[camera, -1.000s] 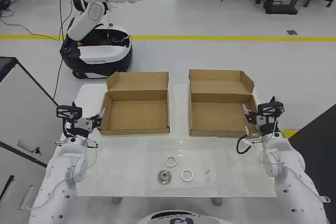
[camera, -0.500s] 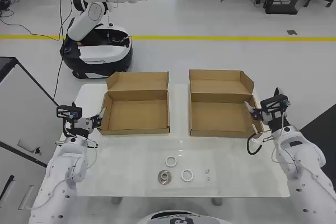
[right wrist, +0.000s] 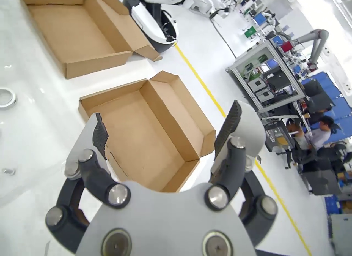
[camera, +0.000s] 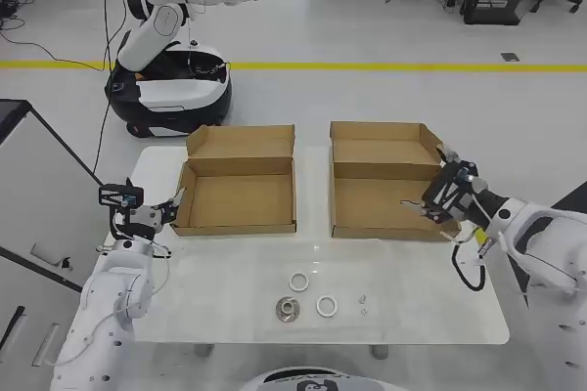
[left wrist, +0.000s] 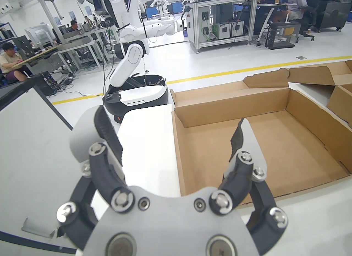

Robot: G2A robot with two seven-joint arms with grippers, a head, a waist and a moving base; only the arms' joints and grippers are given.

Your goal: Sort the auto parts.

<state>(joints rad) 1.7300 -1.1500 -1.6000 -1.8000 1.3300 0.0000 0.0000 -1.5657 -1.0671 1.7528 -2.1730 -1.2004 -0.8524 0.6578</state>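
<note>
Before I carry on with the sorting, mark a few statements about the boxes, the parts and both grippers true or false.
1. The left box and the right box are both empty. True.
2. The right gripper holds a ring. False: it is open and empty, at the right box.
3. Two white rings lie on the table in front of the boxes. True.
4. The metal disc lies in the left box. False: it is on the table beside the rings.
5. The left gripper is shut. False: it is open, by the left box's outer wall.
</note>
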